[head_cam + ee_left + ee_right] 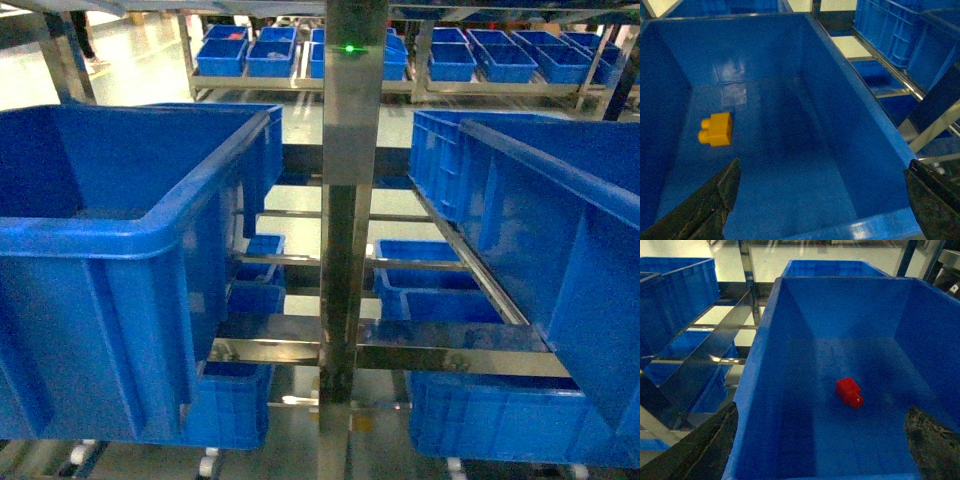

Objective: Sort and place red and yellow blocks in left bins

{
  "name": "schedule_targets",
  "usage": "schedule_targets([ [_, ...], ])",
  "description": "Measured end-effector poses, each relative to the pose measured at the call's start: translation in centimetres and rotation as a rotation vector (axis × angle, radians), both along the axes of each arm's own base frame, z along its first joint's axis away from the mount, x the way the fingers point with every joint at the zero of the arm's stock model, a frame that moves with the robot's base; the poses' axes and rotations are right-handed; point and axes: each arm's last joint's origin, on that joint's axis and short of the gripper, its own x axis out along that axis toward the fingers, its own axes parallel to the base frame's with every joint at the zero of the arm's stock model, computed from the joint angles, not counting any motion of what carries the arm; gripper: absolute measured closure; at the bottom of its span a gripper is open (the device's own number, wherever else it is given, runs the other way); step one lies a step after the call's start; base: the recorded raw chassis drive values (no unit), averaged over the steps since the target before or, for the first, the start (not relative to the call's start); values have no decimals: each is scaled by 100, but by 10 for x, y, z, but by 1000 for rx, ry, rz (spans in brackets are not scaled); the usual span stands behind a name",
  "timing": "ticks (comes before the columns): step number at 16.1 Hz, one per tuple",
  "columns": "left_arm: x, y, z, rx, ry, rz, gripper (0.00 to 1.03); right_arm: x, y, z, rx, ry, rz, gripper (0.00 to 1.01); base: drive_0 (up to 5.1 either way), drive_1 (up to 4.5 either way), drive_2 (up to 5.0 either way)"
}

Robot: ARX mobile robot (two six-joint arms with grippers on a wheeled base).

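The yellow block lies on the floor of a deep blue bin, towards its left wall. My left gripper hovers above that bin's near end, open and empty, well short of the block. The red block rests on the floor of another deep blue bin, near its middle. My right gripper hangs over that bin's near rim, open, holding nothing, with the block ahead of it. Neither gripper shows in the head view, where two large blue bins stand at left and right.
A steel post rises between the two large bins. Steel rack rails and smaller blue bins sit on lower shelves. Another row of blue bins lines a far rack. More bins and rails stand beside each bin.
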Motion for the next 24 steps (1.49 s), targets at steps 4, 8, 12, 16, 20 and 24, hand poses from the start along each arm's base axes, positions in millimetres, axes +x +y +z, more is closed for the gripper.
schedule_targets([
  [4,-9,2,5,-2,-23,-53,5,0,0,0,0,0,0,3,0,0,0],
  [8,-9,-1,3,16,-17,-82,5,0,0,0,0,0,0,3,0,0,0],
  [12,-8,-1,3,20,-43,-72,6,0,0,0,0,-1,0,3,0,0,0],
  [16,-36,14,-40,12,-438,209,50,-25,5,-18,-9,-262,-5,46,0,0,0],
  [20,-62,11,-72,0,-437,185,102,-49,5,-36,-9,-264,-6,99,0,0,0],
  [24,-77,11,-87,-2,-441,187,101,-63,5,-44,-13,-265,-6,99,0,0,0],
])
